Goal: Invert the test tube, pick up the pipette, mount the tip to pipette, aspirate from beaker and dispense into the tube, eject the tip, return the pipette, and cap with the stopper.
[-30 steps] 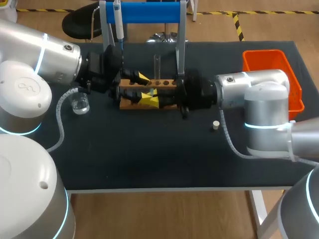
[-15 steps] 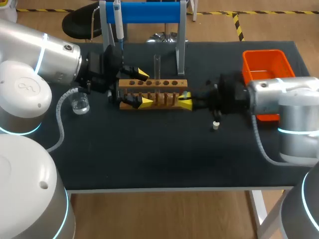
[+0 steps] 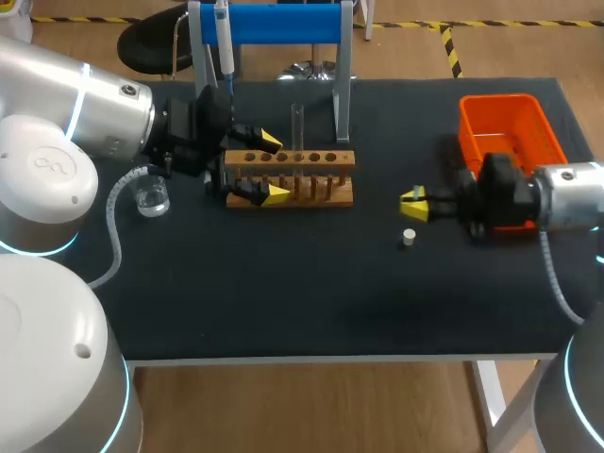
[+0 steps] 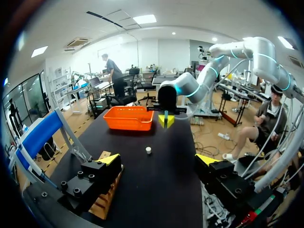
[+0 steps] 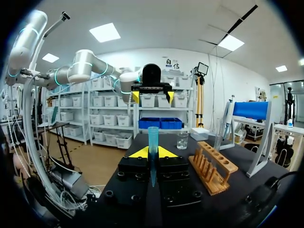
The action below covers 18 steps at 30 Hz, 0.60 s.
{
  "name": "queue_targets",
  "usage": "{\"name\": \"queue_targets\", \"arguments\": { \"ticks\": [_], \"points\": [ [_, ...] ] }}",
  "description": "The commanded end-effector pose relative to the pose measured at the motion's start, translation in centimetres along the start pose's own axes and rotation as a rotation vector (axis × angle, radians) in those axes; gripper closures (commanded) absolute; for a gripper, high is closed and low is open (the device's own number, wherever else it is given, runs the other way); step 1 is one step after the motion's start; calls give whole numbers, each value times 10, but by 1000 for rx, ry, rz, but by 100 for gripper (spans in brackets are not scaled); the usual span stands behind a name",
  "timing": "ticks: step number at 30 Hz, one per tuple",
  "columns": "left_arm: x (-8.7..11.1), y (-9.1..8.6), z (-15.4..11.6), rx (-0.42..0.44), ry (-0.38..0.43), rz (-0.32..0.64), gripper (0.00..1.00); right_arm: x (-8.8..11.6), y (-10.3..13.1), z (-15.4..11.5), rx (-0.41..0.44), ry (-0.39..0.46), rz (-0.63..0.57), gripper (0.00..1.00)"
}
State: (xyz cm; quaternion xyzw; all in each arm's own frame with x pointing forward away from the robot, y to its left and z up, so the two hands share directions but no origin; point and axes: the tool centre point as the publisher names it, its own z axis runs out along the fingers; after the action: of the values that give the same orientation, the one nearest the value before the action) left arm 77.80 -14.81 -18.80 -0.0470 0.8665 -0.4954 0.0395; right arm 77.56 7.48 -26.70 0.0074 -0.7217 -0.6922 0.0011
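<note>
The wooden rack (image 3: 300,177) stands mid-table with a clear test tube (image 3: 297,125) upright in it. My left gripper (image 3: 272,168) is open, its fingers straddling the rack's left end; in the left wrist view the rack (image 4: 107,203) lies under one finger of that gripper (image 4: 157,159). My right gripper (image 3: 412,201) is off to the right of the rack, above the white stopper (image 3: 409,238). It is shut on a blue pipette tip (image 5: 152,140) that stands up between its fingers (image 5: 152,152). The pipette (image 3: 224,42) hangs on the blue stand. The beaker (image 3: 151,198) sits at the left.
An orange bin (image 3: 510,123) stands at the right, close behind my right arm. The blue stand (image 3: 283,24) rises behind the rack. A grey cable from my left arm curls beside the beaker.
My right arm has drawn back from the rack to the right, with the pipette tip in its gripper. My left gripper opened wider and stayed at the rack's left end.
</note>
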Motion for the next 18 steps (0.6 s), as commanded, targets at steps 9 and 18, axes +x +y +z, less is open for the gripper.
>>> {"name": "queue_targets", "arguments": {
  "ticks": [9, 18],
  "points": [
    [0, -1, 0, -3, 2, -1, 0, 9, 3, -25, 18, -12, -18, 100],
    [0, -1, 0, -3, 2, -1, 0, 9, 3, -25, 18, -12, -18, 100]
  ]
}}
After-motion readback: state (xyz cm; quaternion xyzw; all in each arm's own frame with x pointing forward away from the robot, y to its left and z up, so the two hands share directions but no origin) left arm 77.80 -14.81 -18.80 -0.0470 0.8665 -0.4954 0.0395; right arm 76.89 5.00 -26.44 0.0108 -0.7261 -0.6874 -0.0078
